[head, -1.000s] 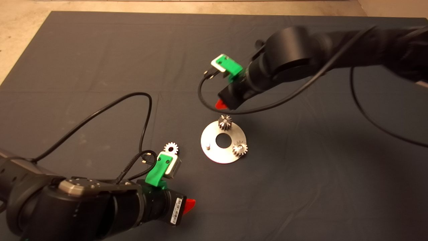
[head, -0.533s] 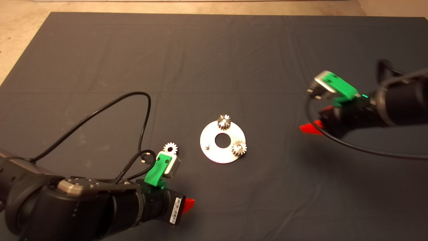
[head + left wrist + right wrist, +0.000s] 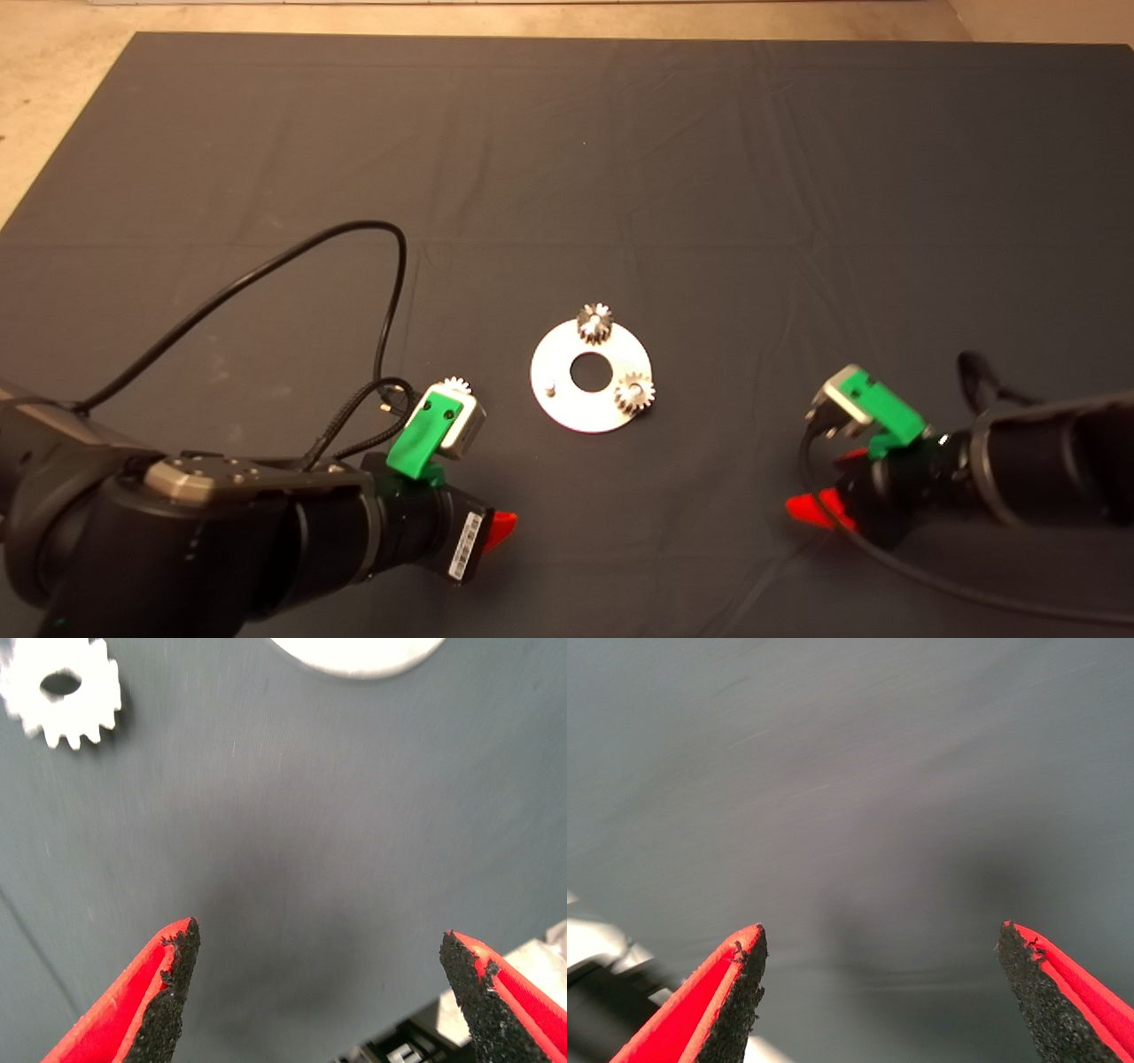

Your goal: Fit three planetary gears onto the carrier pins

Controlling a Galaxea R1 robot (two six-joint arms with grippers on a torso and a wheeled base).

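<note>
Near the middle of the bench, on the dark mat (image 3: 620, 159), lies the shiny disc (image 3: 576, 408) with two planetary gears seated on carrier pins: one gear (image 3: 595, 322) on its far side, another (image 3: 634, 392) on its right. One bare pin (image 3: 550, 388) stands on the disc's left. A third gear (image 3: 60, 689) lies flat on the mat beside the disc, toward the left edge. Close to the near edge, the left tool (image 3: 319, 979) hovers open and empty. The right tool (image 3: 881, 979), toward the near right corner, is also open, holding nothing.
</note>
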